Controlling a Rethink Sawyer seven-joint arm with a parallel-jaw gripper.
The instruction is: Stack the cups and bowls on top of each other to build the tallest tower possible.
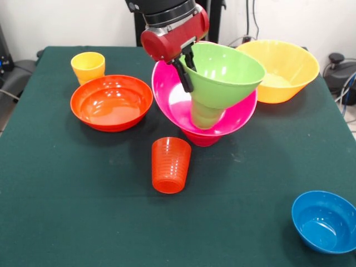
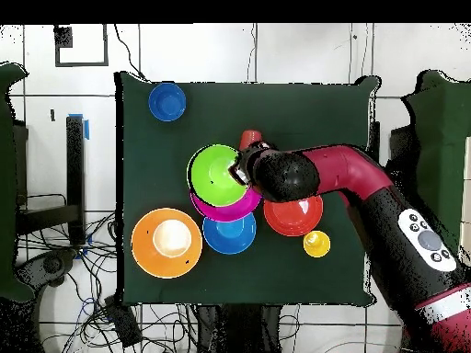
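Note:
My gripper (image 1: 187, 69) is shut on the left rim of the lime green bowl (image 1: 225, 72), one finger inside and one outside. The bowl is tilted over the large pink bowl (image 1: 167, 97). A light green cup (image 1: 204, 115) shows under the green bowl, inside the pink bowl. The pink bowl leans on a small magenta bowl (image 1: 200, 139). In the overhead view the gripper (image 2: 242, 173) sits at the edge of the green bowl (image 2: 213, 172), above the pink bowl (image 2: 221, 210). A ribbed orange-red cup (image 1: 171, 164) stands in front of the pile.
The wide red-orange bowl (image 1: 111, 103) and the yellow cup (image 1: 88, 67) stand at the left. The large yellow-orange bowl (image 1: 281, 69) is at the back right. A small dark blue bowl (image 1: 324, 221) is at the front right. A medium blue bowl (image 2: 232, 234) touches the pile.

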